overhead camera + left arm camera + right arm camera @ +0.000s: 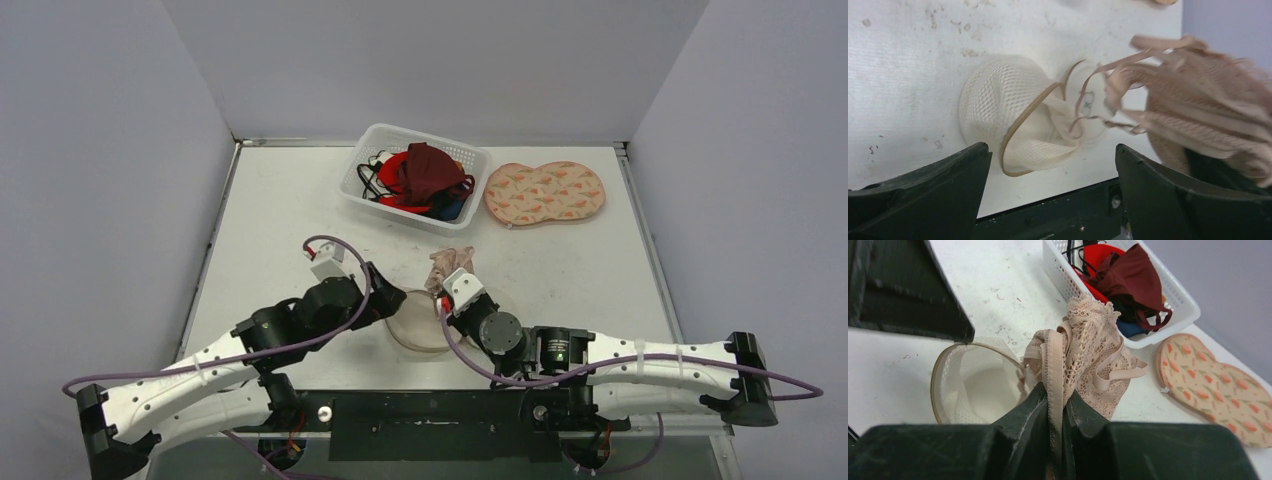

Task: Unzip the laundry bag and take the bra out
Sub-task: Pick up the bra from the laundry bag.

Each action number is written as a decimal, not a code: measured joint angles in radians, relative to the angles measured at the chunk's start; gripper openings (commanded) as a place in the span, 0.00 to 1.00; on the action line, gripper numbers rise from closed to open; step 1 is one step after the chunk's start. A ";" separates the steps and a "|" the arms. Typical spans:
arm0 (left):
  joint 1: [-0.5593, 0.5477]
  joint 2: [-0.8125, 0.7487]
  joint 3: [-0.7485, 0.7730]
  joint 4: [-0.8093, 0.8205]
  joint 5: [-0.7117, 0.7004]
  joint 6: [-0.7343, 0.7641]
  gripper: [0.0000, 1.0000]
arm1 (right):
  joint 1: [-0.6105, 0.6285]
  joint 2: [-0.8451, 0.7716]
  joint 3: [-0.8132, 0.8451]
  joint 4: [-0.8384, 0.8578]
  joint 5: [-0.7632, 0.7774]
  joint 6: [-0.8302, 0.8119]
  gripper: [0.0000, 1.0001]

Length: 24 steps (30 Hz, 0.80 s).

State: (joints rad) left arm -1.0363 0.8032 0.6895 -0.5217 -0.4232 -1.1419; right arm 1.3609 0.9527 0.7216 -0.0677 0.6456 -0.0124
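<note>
Where you have room: table (270, 230) on the left side, up to the wall (100, 200); basket (362, 190) well apart.
Left claw (385, 300): spread wide, gripping nothing, beside laundry bag (412, 325).
Right claw (447, 296): clamped on bra (450, 262), at the bag's right rim.

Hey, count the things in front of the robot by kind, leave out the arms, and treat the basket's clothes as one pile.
white mesh laundry bag: 1
peach patterned mat: 1
white basket: 1
garment pile in the basket: 1
beige lace bra: 1
total: 5
</note>
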 measured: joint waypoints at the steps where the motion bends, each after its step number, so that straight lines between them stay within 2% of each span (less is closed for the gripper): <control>1: 0.006 -0.014 0.029 -0.021 -0.002 0.001 0.98 | 0.021 0.001 0.000 0.014 0.019 -0.032 0.05; 5: 0.034 -0.056 0.146 -0.074 0.005 0.026 0.96 | 0.093 0.020 -0.003 0.077 0.111 -0.182 0.05; 11: 0.079 -0.058 0.269 -0.084 0.086 0.071 0.96 | 0.243 0.055 -0.084 0.246 0.256 -0.526 0.05; 20: 0.127 0.048 0.148 0.134 0.496 0.117 0.96 | 0.412 0.063 -0.249 0.554 0.394 -1.039 0.05; 24: 0.142 0.062 0.101 0.197 0.617 0.119 0.96 | 0.469 0.063 -0.324 0.663 0.414 -1.210 0.05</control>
State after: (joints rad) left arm -0.8940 0.8650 0.7910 -0.3244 0.1936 -1.0229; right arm 1.8297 1.0153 0.3977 0.5957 1.0599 -1.2224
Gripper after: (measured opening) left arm 0.963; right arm 0.113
